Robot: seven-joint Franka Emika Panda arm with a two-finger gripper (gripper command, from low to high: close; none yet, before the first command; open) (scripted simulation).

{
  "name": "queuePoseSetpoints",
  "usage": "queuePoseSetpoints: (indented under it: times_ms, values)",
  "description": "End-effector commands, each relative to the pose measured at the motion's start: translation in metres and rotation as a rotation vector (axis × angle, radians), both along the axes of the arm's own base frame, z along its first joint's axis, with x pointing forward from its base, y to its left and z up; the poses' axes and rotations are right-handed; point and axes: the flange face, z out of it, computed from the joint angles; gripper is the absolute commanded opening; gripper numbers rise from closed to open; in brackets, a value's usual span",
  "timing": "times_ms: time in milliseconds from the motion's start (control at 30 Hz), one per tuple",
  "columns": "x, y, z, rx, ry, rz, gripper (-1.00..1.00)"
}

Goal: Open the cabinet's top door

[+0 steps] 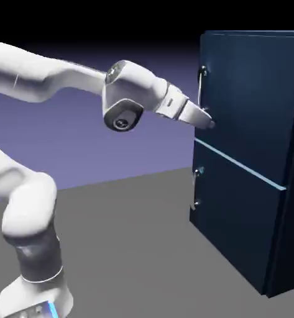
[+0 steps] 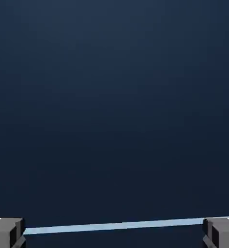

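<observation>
One cabinet (image 1: 255, 155), two doors, two handles; jaws spread.

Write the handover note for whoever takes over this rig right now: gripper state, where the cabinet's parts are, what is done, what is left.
Gripper: open, holding nothing; in the hand view the fingertips sit wide apart at the bottom corners.
Position: the tip is at the cabinet front, low on the top door, just above the seam to the lower door. I cannot tell whether it touches.
Handle: up near the door's edge, above the gripper, not grasped.
Done: the arm is at the cabinet.
Left: the top door looks shut. Probably raise the gripper to the handle, close on it, and pull the door open.
</observation>
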Motion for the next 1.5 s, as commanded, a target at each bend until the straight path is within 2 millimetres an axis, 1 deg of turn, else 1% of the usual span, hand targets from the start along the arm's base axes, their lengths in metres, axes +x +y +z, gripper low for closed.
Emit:
queuePoseSetpoints:
  times_ms: [0, 167, 333, 500, 667, 833, 1000, 1167, 1333, 1400, 1467]
  values:
    - [-0.001, 0.001, 0.005, 0.001, -0.017, -0.003, 0.0]
    - [-0.008, 0.011, 0.026, 0.005, -0.099, -0.015, 0.0]
    - [-0.014, 0.025, 0.041, 0.004, -0.176, -0.021, 0.0]
    - [-0.016, 0.044, 0.05, -0.002, -0.247, -0.022, 0.0]
    - [-0.015, 0.066, 0.05, -0.01, -0.309, -0.018, 0.0]
    - [-0.009, 0.091, 0.044, -0.021, -0.363, -0.012, 0.0]
    - [0.001, 0.117, 0.029, -0.032, -0.406, -0.004, 0.0]
    - [0.015, 0.143, 0.007, -0.043, -0.438, 0.004, 0.0]
    - [0.033, 0.168, -0.023, -0.052, -0.459, 0.009, 0.0]
    - [0.035, 0.17, -0.027, -0.053, -0.461, 0.01, 0.0]
    - [0.055, 0.17, -0.026, -0.055, -0.461, 0.009, 0.0]
